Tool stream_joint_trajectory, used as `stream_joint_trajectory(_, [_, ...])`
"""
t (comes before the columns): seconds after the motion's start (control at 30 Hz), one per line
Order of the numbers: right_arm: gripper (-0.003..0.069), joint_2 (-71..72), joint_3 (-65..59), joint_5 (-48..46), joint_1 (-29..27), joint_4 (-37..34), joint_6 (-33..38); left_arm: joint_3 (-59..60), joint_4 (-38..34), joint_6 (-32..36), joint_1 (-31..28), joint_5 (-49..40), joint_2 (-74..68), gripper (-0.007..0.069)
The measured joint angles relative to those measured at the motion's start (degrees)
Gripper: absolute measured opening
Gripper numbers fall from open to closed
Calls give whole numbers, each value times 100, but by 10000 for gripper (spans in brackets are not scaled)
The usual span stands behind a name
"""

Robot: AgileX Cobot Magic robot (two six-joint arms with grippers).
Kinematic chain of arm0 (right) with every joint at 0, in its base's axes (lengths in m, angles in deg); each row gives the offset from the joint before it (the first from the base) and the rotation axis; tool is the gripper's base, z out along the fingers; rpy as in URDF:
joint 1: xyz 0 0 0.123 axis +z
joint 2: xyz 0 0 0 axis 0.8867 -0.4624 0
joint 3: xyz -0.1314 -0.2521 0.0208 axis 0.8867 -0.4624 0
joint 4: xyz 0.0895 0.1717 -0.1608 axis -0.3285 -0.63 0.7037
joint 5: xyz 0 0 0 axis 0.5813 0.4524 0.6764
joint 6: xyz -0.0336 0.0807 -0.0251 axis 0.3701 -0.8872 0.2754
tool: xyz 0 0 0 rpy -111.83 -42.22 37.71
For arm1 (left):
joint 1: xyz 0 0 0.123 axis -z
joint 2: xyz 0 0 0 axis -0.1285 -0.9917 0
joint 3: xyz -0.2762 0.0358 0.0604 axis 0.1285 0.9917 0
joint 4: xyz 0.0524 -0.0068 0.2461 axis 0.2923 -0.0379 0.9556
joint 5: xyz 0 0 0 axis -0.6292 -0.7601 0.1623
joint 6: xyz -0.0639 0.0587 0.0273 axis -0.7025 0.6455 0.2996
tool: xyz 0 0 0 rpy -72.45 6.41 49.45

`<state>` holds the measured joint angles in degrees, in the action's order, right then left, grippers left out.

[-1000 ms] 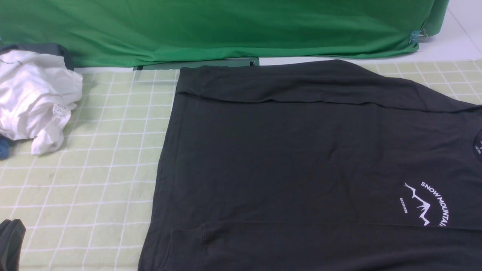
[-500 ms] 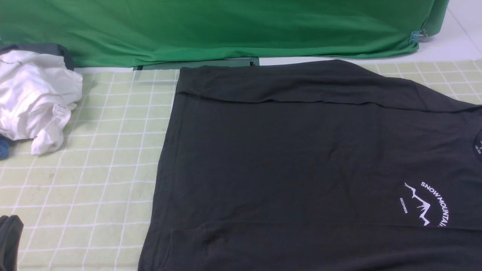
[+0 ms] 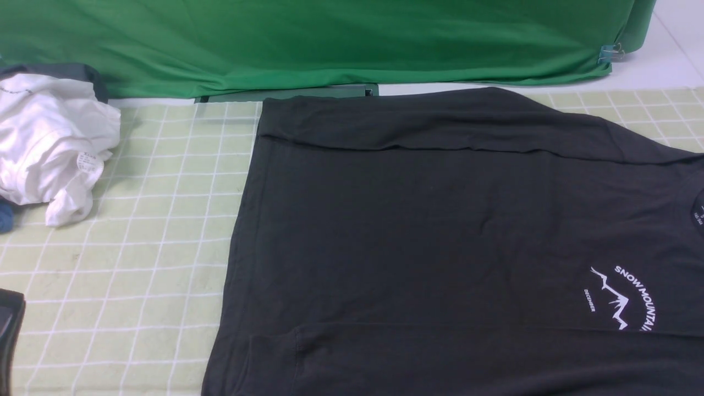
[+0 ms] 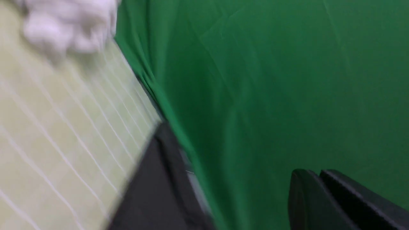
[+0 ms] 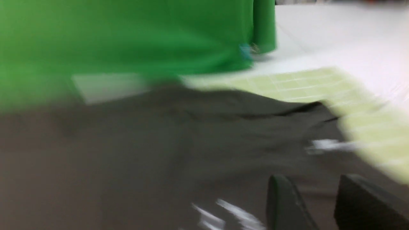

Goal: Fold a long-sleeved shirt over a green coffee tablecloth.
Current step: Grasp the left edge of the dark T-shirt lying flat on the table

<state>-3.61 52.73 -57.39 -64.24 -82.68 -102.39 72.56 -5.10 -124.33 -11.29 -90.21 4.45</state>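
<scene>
The only things that differ across the last second are the two hands: in the front view the left one's dark shape at the near-left corner slides toward the frame's edge and shows now as a narrow sliver over the green coffee tablecloth, clear of the garment. The long-sleeved shirt has not stirred. It lies flat on the tablecloth, hem to the robot's left, collar and white mountain print to its right, with one sleeve laid along the far edge and a cuff resting on the near edge. Both wrist views are smeared, so both arms are probably moving. In the left wrist view, the left hand's fingers sit together with nothing between them. The right hand hangs over the dark cloth with its fingers apart and empty. With the sleeves seemingly tucked in, this looks like repositioning for the next fold, with no grasp made yet. The crumpled white garment sits well apart, at the far left.
</scene>
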Motion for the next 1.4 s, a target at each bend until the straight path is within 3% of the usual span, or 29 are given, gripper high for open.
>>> stream_joint_trajectory(0.1, [240, 0, 0, 309, 0, -459, -1296, 0, 121, -113, 0, 0, -2, 35])
stream_joint_trajectory(0.27, [240, 0, 0, 555, 0, -617, -2123, 0, 1226, 154, 0, 148, -2, 35])
stream_joint_trajectory(0.4, [240, 0, 0, 683, 0, -657, -2203, 0, 1426, 140, 0, 154, 0, 35])
stream_joint_trajectory(0.5, [228, 0, -2, 991, 0, -666, -2300, 0, 1156, -132, 0, 216, 0, 35])
stream_joint_trajectory(0.63, [111, 0, 28, 2398, 0, -666, -2304, -498, 1007, -195, 0, 158, 8, 35])
stream_joint_trajectory(0.73, [19, -99, 575, 2674, 0, -648, -1958, -1545, 1424, 330, 0, 8, -43, 35])
stream_joint_trajectory(0.8, [6, -260, 999, 2563, 0, -592, -1629, -2179, 1645, 684, 0, -171, -221, 35])
stream_joint_trajectory(0.93, [-2, -1058, 2476, 1253, 0, -380, -162, -3746, 1627, 1838, 0, -1735, -1394, 35])
stream_joint_trajectory(1.07, [-2, -1982, 3863, -1024, 0, -330, 1220, -4520, 870, 3331, 0, -3639, -2849, 35])
stream_joint_trajectory(1.1, [-2, -2318, 4305, -1875, 0, -323, 1531, -4638, 499, 3965, 0, -4243, -3506, 35])
stream_joint_trajectory(1.17, [-1, -2851, 4717, -3136, 0, -323, 1863, -4704, 92, 4694, 0, -5069, -4450, 35])
stream_joint_trajectory(1.3, [-1, -3639, 4967, -4524, 0, -323, 2290, -4703, -165, 5463, 0, -5973, -5877, 35])
stream_joint_trajectory(1.4, [2, -4052, 4897, -4998, 0, -325, 2403, -4690, -553, 6079, 113, -6357, -6700, 35])
